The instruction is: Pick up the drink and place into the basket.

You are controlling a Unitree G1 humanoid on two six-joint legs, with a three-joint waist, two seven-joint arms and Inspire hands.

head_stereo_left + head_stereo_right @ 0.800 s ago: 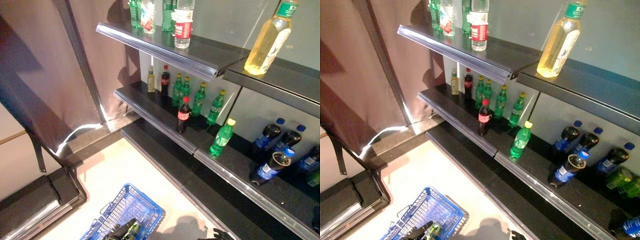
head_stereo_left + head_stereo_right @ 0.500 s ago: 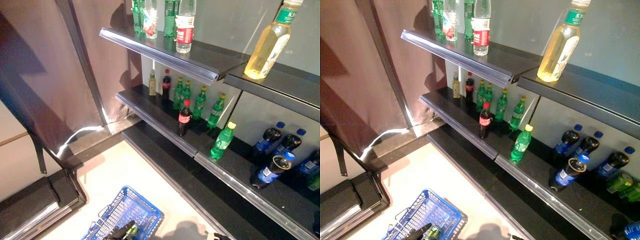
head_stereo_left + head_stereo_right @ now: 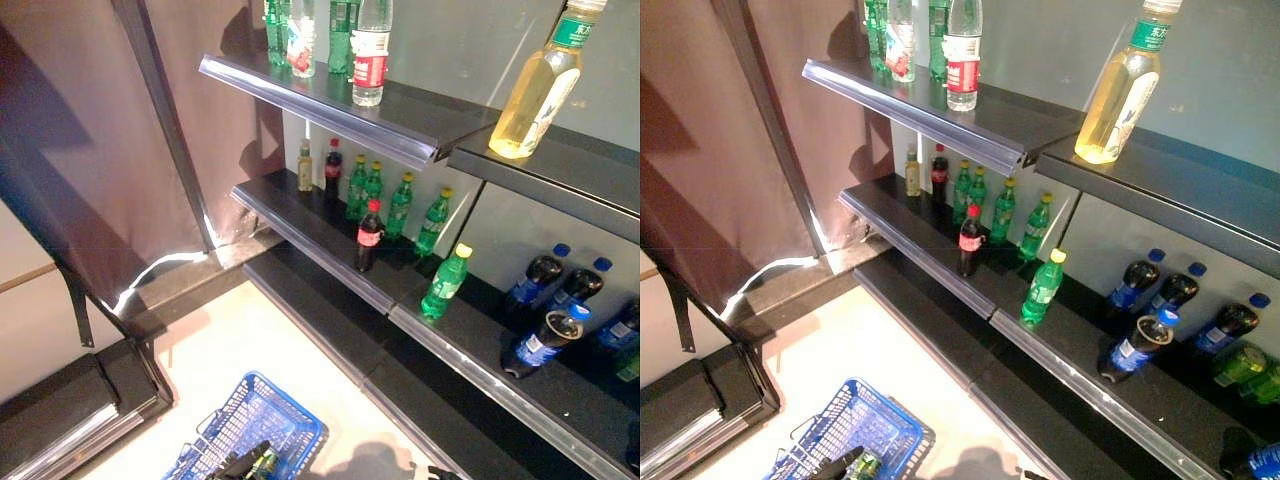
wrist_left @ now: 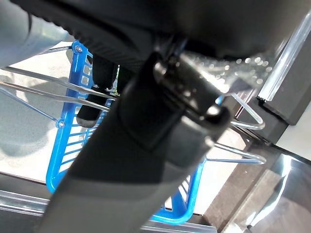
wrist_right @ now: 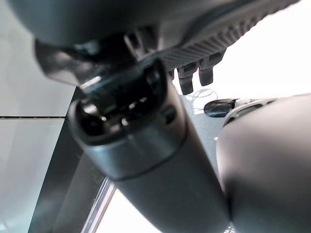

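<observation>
The blue basket [image 3: 285, 418] hangs low at the left, off the cream floor. My left hand [image 3: 243, 464] is shut on its thin wire handles [image 4: 53, 87]; the basket's blue wall also shows in the left wrist view [image 4: 65, 155]. Something green [image 3: 264, 461] lies inside it beside the hand. My right hand [image 3: 432, 471] hangs low at the bottom edge, fingers [image 5: 188, 78] relaxed and empty. On the middle shelf a cola bottle with a red cap [image 3: 368, 237] stands near the front edge, and a green bottle with a yellow cap [image 3: 444, 281] stands further right.
Black shelves [image 3: 330, 255] run from the upper left to the lower right. Green bottles [image 3: 399, 205] stand behind the cola, dark bottles with blue caps [image 3: 541, 272] to the right, one tipped over [image 3: 541, 341]. The top shelf holds a water bottle [image 3: 369, 50] and a yellow drink [image 3: 538, 85].
The whole picture shifted slightly after the oldest frames, so the camera moved. The bottles, the basket and both hands have kept their places.
</observation>
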